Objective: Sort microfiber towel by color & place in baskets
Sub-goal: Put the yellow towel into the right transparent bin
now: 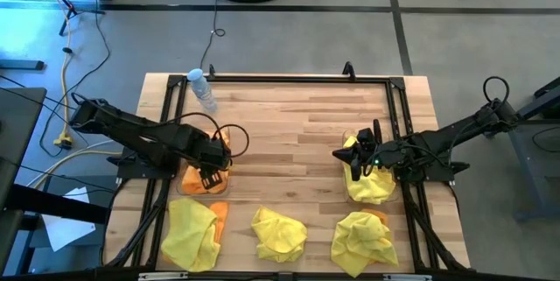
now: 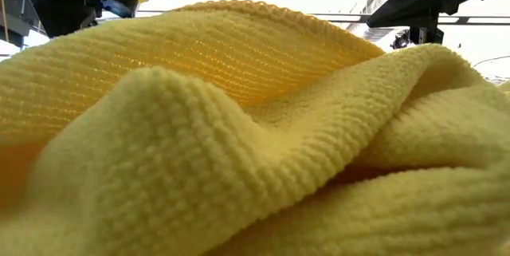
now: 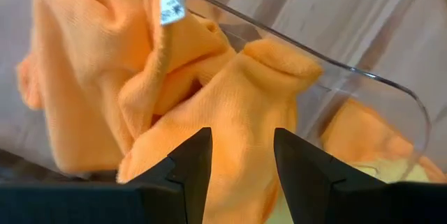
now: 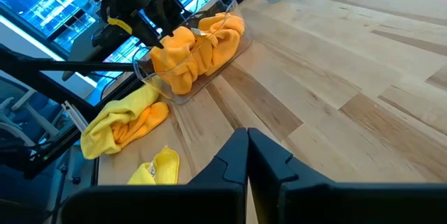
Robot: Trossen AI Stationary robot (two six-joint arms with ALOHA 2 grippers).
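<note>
Looking down on the table: a pale wooden top (image 1: 297, 132) with a black frame round it, both arms reaching in from the sides.
Left arm: its left gripper (image 1: 208, 179) hangs over the left basket (image 1: 229, 137) at the left side of the table; in its own wrist view the two dark fingers (image 3: 190, 172) stand a little apart with nothing between them, just above the cloth.
Left basket: a clear bin, its rim (image 3: 363, 77) curving past the crumpled orange towels (image 3: 160, 91) that fill it (a small white tag shows on one fold).
Water bottle: a clear bottle (image 1: 202, 88) stands on the wood beyond the left basket, near the far left corner.
Front left heap: a yellow towel (image 1: 191, 233) with an orange towel (image 1: 219, 215) touching its right edge, both loose on the table.
Front middle: a second yellow towel (image 1: 278, 233), alone, so close to the low camera that its fuzzy folds (image 2: 255, 128) fill that view.
Front right: a third yellow heap (image 1: 363, 239) with a sliver of orange at its top.
Right arm: the right gripper (image 1: 360, 154) sits over the right basket (image 1: 350, 137), which holds yellow cloth (image 1: 372, 185); its fingers (image 4: 230, 165) are pressed together, holding nothing.
</note>
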